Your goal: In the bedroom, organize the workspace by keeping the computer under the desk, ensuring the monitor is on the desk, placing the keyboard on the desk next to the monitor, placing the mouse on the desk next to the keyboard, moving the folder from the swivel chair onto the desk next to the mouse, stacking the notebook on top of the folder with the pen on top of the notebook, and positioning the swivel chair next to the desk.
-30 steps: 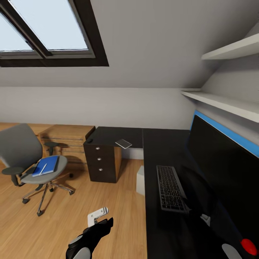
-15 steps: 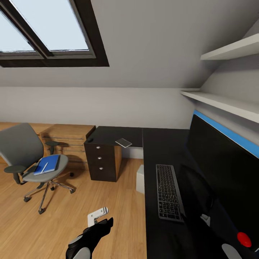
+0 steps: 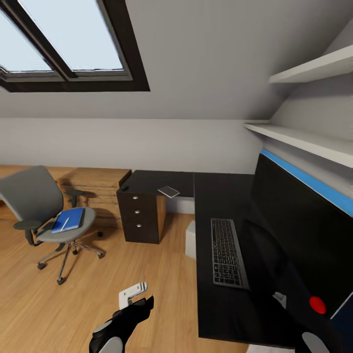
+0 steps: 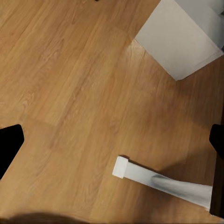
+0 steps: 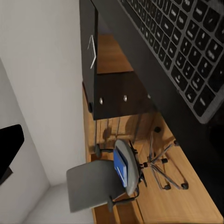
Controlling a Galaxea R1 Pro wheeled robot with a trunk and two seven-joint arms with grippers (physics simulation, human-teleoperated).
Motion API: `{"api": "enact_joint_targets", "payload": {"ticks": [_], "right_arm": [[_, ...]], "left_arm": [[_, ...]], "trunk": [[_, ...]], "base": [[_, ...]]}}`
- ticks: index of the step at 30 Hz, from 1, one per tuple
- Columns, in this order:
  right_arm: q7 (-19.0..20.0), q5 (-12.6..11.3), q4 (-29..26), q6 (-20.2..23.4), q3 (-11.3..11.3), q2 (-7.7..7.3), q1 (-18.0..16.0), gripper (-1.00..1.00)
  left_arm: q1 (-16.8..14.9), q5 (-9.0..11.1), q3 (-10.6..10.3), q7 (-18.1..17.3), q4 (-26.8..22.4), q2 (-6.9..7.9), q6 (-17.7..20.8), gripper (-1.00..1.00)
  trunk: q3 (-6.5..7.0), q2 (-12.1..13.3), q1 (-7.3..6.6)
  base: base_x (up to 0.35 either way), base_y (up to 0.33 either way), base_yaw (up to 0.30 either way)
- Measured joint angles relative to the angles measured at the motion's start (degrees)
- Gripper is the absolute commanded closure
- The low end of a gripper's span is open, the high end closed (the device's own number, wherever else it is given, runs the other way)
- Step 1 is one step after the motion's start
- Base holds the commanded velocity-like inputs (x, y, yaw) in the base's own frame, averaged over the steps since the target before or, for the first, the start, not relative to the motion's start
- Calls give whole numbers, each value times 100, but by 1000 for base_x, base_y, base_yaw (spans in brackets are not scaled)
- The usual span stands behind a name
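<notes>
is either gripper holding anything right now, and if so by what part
Nothing looks held. The left gripper has its dark fingertips spread wide over bare wood floor. The right wrist view shows the keyboard close by, with no grip on it.

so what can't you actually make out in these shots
- Monitor: cut off by the head view's right edge; its stand isn't visible.
- Computer: mostly hidden behind the desk edge in the head view; a cropped corner in the left wrist view.
- Pale flat item on the far desk wing: too small to identify.
- White strip on the folder: too small to confirm as a pen.
- Left tool: fingertips cropped at the left wrist view's edges.
</notes>
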Motion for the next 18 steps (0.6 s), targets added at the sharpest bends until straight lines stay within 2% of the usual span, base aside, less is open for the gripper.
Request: {"api": "enact_joint_targets", "payload": {"ticks": [8,18], "right_arm": [[-8,6,4,-5,17,2,0,-100],[-9,5,83,0,37,9,0,-100]], "left_arm": [[0,19,348,-9,50,1,11,-100],[0,42,399,-10,77,-2,30,-100]], "trunk": [[0,0,0],[0,0,0]], "base": [[-334,0,0],[-335,0,0]]}}
